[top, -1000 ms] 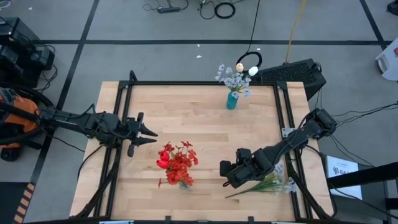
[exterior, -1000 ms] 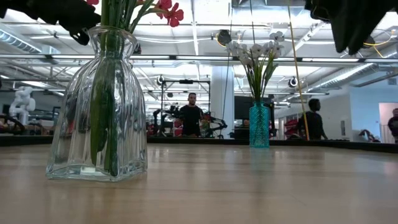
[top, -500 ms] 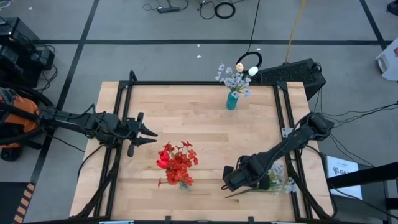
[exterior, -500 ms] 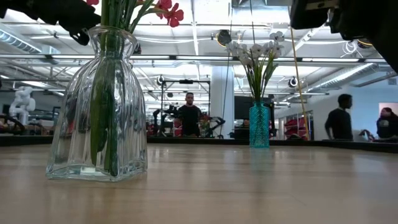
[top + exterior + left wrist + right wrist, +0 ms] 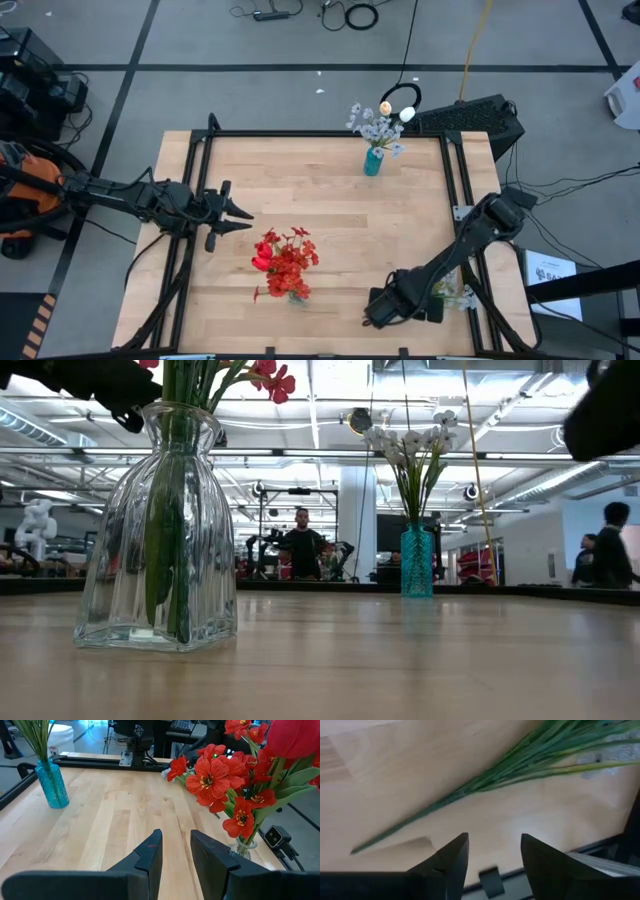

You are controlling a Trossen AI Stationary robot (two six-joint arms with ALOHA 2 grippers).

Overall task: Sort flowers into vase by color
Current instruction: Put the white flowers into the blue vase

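Stems (image 5: 485,782), thin, green, lying flat

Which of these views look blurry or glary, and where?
Right wrist view: the green stem is soft, its pale blossoms smeared. Low view: bright ceiling lights behind the clear glass vase; a dark blurred arm in the corner. Left wrist view: sharp on the red flowers. High view: evenly lit.

The right gripper (image 5: 374,314) has slid from mid-table toward the near edge, now low over the white flower stem (image 5: 470,787) lying there with fingers parted, while a person (image 5: 606,545) behind walked right.
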